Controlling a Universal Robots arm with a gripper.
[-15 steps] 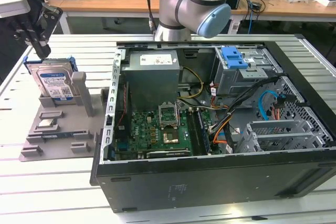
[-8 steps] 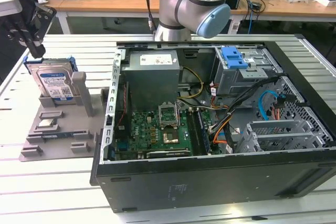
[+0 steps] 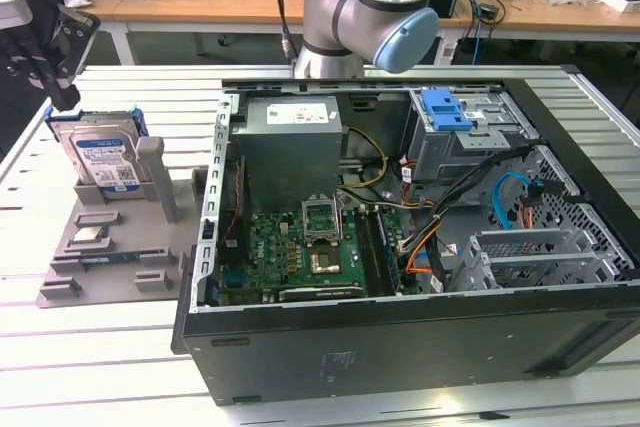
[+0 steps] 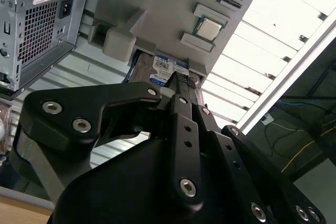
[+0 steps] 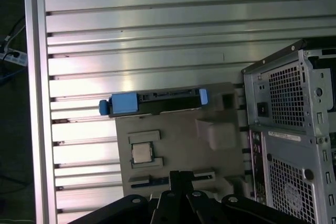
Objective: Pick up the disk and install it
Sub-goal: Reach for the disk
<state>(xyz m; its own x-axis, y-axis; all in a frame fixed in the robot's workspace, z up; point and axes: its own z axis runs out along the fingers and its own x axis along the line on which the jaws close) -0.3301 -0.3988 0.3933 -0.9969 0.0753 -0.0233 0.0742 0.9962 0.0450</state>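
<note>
The disk (image 3: 100, 162) stands on edge in a slot at the back of the grey moulded stand (image 3: 110, 257), silver with a blue-and-white label and a blue bracket around it. My gripper (image 3: 55, 87) hangs above it, a little toward the exterior view's left, apart from it and holding nothing. In the first wrist view the disk (image 5: 157, 100) shows edge-on beyond the shut gripper (image 5: 181, 174). In the second wrist view the gripper (image 4: 181, 80) points at the disk's label (image 4: 167, 68).
The open computer case (image 3: 400, 347) lies at the exterior view's right of the stand, with a blue tray latch (image 3: 445, 107) on its drive cage. A processor chip (image 5: 140, 153) rests on the stand. The slatted metal table (image 5: 131, 24) extends around them.
</note>
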